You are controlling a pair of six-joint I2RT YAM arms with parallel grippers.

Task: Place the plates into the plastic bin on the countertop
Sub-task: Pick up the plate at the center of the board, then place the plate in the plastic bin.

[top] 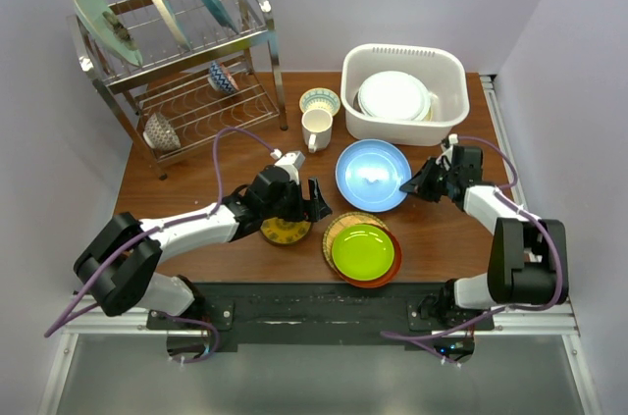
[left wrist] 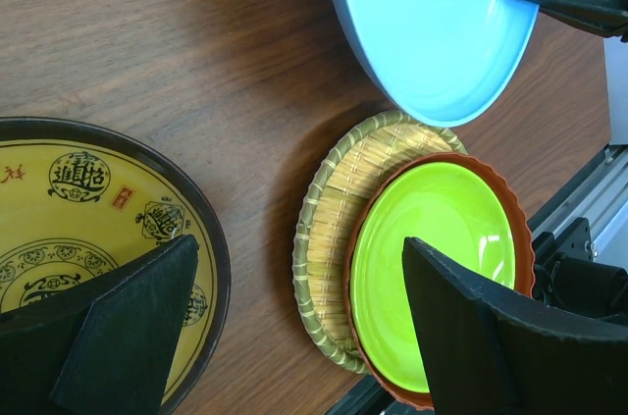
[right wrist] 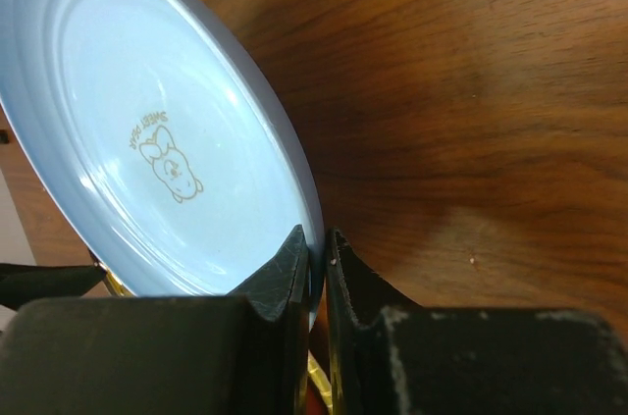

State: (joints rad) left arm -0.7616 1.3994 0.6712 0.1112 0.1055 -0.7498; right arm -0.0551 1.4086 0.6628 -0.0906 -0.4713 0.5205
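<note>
Starting at the near edge of the reddish-brown wood-grain countertop [top: 177, 184], a glossy lime green round plate [top: 362, 249] lies on a red-orange scalloped plate [top: 395, 258], which rests on a yellow woven plate [top: 339, 226]. At nine o'clock of this stack, a yellow patterned plate with a dark rim [top: 285, 232] lies flat beneath the left gripper [top: 319, 202], whose fingers are spread wide and hold nothing. At twelve o'clock of the stack, the right gripper [right wrist: 316, 256] pinches the three-o'clock rim of a pale blue round plate [top: 371, 175], which is held tilted. Farther on, at one o'clock of the blue plate, stands the white rounded plastic bin [top: 349, 81], which contains white plates [top: 392, 94]. The step in hand appears to be transfer of the blue plate. The next move calls for raising it above the bin's rolled rim, carrying it toward one o'clock, and levelling it before release.
</note>
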